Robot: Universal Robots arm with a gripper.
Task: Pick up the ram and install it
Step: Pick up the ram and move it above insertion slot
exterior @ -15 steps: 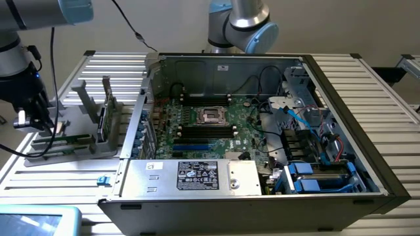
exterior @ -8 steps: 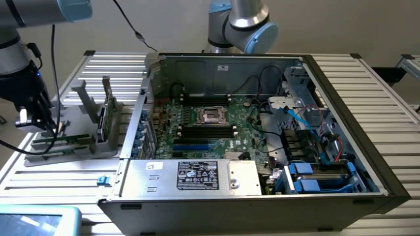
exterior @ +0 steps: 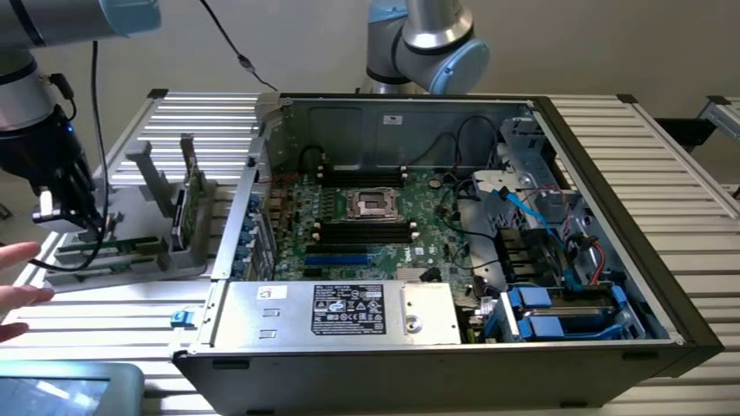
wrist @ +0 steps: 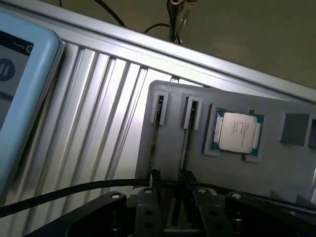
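Processor (wrist: 238, 132) beside ram (wrist: 185, 143); cable (wrist: 74, 190) across fingers (wrist: 154, 178).

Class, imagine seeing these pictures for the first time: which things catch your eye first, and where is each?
The open computer case dominates the middle of the exterior view, its green motherboard laid bare. At the exterior view's left the arm's open claw hangs over a grey holder, with a person's hand close by. In the wrist view a silver processor sits in that holder beside two ram sticks on edge.
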